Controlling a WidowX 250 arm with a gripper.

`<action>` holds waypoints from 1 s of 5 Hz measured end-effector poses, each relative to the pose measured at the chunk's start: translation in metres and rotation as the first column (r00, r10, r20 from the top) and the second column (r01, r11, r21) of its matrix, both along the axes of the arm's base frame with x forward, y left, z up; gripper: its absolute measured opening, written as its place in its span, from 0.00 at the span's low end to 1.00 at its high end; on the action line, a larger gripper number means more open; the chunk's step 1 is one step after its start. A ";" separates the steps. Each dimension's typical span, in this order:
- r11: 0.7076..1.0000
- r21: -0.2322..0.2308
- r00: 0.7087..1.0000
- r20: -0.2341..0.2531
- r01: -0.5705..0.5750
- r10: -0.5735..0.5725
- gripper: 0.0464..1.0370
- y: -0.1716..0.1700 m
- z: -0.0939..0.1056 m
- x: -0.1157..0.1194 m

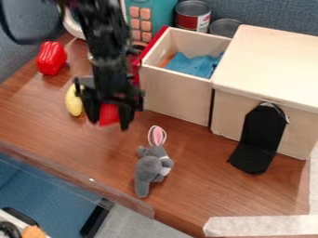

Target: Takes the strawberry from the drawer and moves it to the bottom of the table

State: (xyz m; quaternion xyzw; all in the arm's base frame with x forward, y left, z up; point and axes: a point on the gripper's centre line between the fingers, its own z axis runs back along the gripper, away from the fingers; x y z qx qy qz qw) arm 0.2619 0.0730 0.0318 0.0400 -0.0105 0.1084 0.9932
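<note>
Just right of the yellow toy, the claw grips the red strawberry. Carrying seems in hand; next, it should descend near the bottom of the table, clear of the grey rabbit, and release. Rightward stands the open drawer.

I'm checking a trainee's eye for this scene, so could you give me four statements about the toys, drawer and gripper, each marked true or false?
1. Blue cloth lies inside the open light-wood drawer. True.
2. The gray plush rabbit lies inside the drawer too. False: it lies on the brown wooden table.
3. The black gripper has the red toy strawberry between its jaws. True.
4. The glossy red toy pepper is right of the drawer in the picture. False: it is to the left.
</note>
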 end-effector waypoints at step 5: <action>0.999 -0.015 0.994 0.098 0.051 -0.049 0.96 0.005 0.033 -0.009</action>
